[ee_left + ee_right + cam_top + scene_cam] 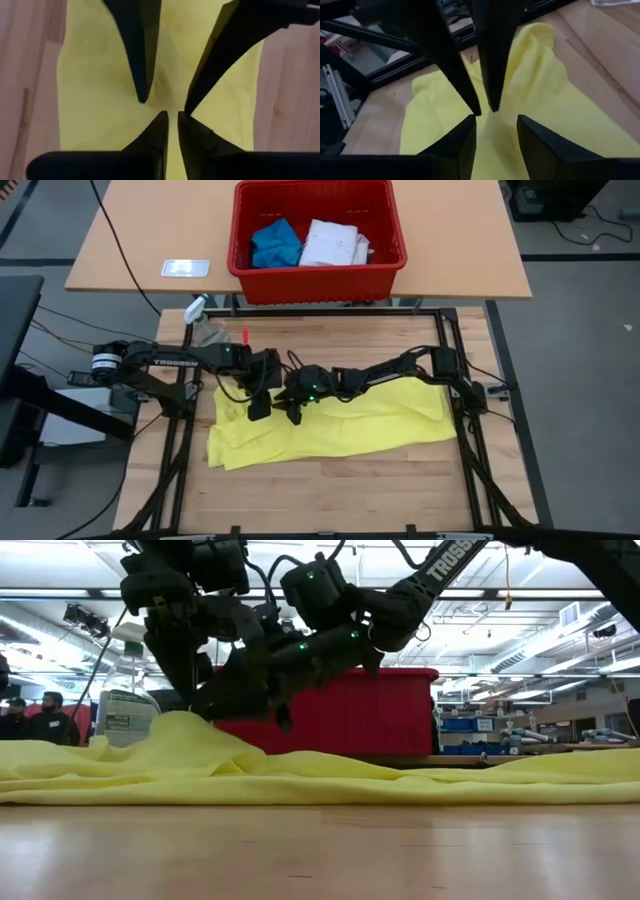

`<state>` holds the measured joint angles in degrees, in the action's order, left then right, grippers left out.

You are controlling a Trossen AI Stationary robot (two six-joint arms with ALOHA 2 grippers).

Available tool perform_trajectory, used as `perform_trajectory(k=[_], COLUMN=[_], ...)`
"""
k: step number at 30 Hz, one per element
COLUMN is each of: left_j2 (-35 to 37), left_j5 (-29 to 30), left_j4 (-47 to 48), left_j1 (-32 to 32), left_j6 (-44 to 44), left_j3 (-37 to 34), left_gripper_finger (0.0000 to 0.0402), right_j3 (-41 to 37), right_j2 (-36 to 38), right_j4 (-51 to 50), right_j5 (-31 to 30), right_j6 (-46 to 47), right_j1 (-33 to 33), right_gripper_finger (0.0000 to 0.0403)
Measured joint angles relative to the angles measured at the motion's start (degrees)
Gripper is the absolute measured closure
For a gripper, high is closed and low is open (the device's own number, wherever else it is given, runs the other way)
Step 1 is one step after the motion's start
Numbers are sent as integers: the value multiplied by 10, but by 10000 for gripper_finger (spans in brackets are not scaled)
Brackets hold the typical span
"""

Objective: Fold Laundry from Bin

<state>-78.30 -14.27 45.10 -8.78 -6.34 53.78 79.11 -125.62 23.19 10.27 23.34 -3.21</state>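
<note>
**Both grippers meet over the yellow shirt**

While the bright yellow cotton T-shirt [330,425] lies spread across the wooden table [330,490] from above, the left gripper [260,402] and right gripper [295,405] hover together at its far-left part. Beyond, the rectangular red plastic bin [317,242] holds blue and white cloth. At table height, the shirt rises in a hump. Left wrist: jaws slightly parted, grasping nothing. Right wrist: jaws released, apart.
</note>
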Motion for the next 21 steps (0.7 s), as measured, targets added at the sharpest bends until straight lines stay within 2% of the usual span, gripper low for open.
perform_trajectory(k=[7,9,12,14,16,21], left_j2=[19,47,112,160,203,263], left_j5=[17,17,9,-3,-11,1], left_j4=[59,49,4,-26,-46,-46], left_j1=[-7,-8,-8,-8,-4,12], left_j6=[-48,-66,-114,-161,-204,-228], left_j3=[-17,-55,-144,-193,-223,-238], left_gripper_finger=[267,240,208,193,184,182], right_j3=[0,1,1,3,12,42], right_j2=[0,0,0,0,0,1], right_j4=[-93,-86,-53,-34,-24,-75], right_j5=[4,11,58,108,127,33], right_j6=[22,34,36,2,-16,-45], right_j1=[-1,0,0,-4,-6,-6], right_gripper_finger=[275,275,272,273,278,287])
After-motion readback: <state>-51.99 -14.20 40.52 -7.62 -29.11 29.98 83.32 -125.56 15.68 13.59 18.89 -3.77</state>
